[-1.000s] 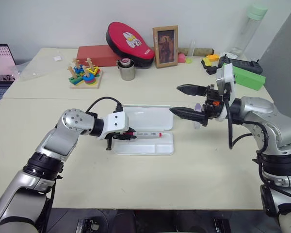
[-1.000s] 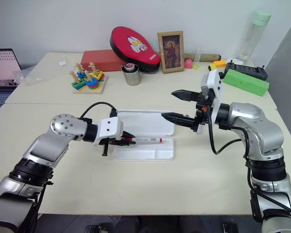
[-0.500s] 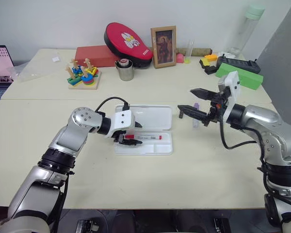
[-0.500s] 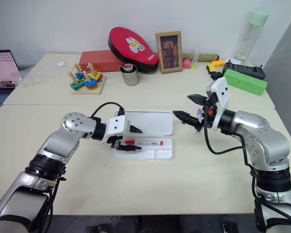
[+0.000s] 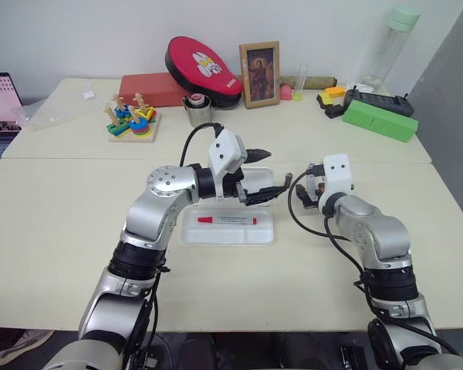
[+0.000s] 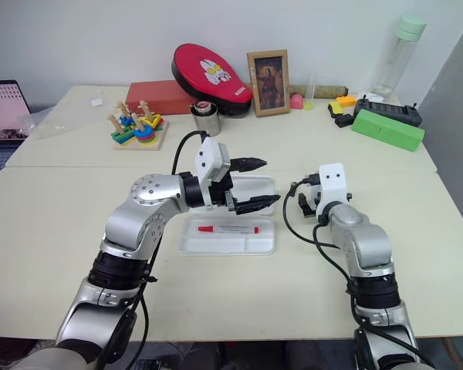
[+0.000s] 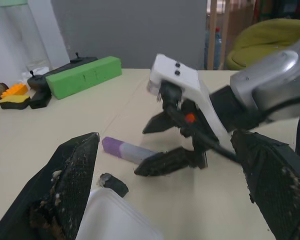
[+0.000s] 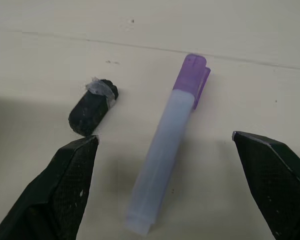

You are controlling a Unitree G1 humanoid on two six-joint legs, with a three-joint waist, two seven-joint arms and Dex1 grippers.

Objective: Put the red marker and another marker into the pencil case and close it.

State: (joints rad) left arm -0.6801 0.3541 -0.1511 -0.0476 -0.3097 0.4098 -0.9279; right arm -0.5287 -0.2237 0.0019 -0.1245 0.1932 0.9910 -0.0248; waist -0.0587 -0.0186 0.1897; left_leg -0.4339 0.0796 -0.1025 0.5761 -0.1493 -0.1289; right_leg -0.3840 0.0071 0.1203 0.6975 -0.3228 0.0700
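Purple-capped and pale in the barrel, another marker [image 8: 166,150] lies flat on the table [image 5: 77,223], between the spread fingers of the right gripper [image 8: 166,200], touching neither one. Those jaws stand wide apart and hold nothing. A small black stub [image 8: 92,107] lies just beyond one fingertip [image 8: 65,185], beside the marker's barrel and apart from it.

Near the right gripper, the left gripper [image 5: 264,174] hangs above the pencil case [image 5: 264,231], its jaws also wide apart and empty. The case lies open, lid back. The red marker [image 5: 226,220] rests in the shallow tray below the left jaws, well clear of them, lying lengthwise with its red cap toward the left arm's side. From the left wrist, both the purple-capped marker and the stub show between its own two fingers [image 7: 70,185].
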